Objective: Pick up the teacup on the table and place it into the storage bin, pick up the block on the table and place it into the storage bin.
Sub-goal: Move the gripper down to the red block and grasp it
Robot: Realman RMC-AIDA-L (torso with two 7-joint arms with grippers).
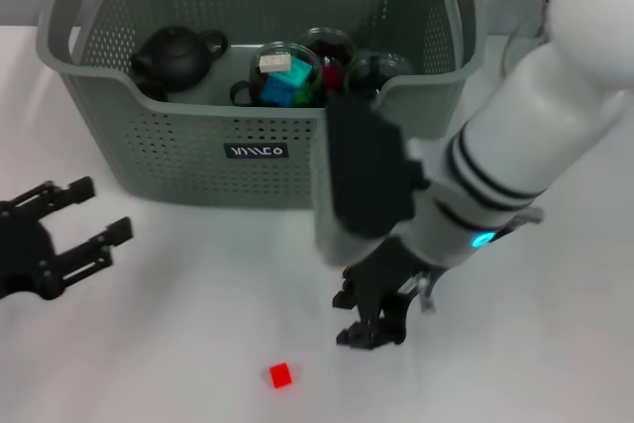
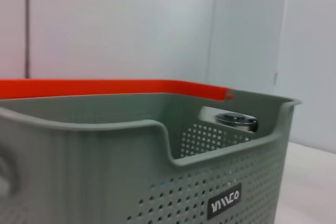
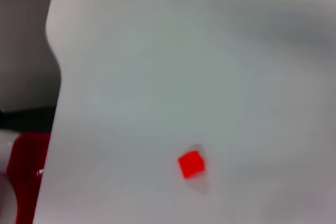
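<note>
- Two arms show in the head view, one on each side of the white surface [image 1: 178, 344].
- At the back of the surface stands the storage bin [image 1: 198, 160], a grey perforated basket with orange handle tops and a small black label [image 1: 257, 151] on its near wall.
- Inside the bin lie a dark teapot [image 1: 176, 56], some glass teacups [image 1: 287, 71] and coloured blocks, one cup holding teal and cream pieces.
- The small red block [image 1: 280, 375] sits alone on the surface, well in front of the bin and untouched.
- The right claw [image 1: 371, 329] hangs low over the surface, just to the right of the block and apart from it; I cannot tell whether its fingers are spread or pressed together.
- The right wrist view looks down on the block [image 3: 191, 164], with nothing gripping it.
- The left claw [image 1: 84, 220] is moving above the surface at the left edge, near the bin's left front corner, its fingers spread and holding nothing.
</note>
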